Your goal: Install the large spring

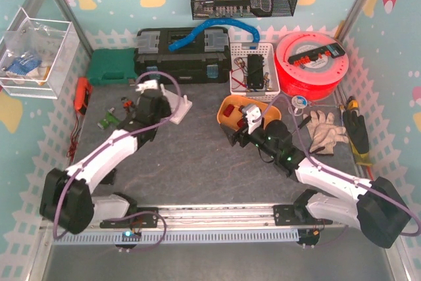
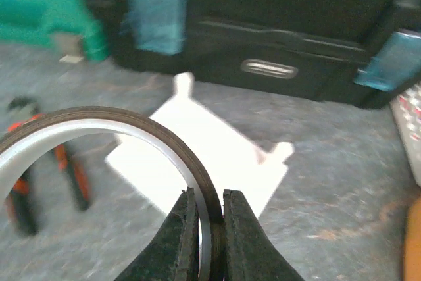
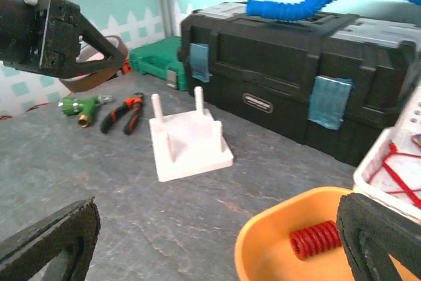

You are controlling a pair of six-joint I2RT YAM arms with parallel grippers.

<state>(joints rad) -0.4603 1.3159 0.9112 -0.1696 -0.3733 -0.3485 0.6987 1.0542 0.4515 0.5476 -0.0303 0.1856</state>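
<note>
L gripper [image 2: 209, 195]: fingers pinched on the rim of a tape roll [image 2: 99, 120], held off the table. White peg base [image 2: 217, 156] sits just ahead of it. R gripper [image 3: 217, 212]: spread wide, holding nothing. Red spring [image 3: 318, 238] lies in the orange bowl [image 3: 263, 255], below and close to my R-side finger. Black toolbox [image 3: 276, 64] is further ahead.

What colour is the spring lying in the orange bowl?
Red; the spring shows best in the right wrist view.
</note>
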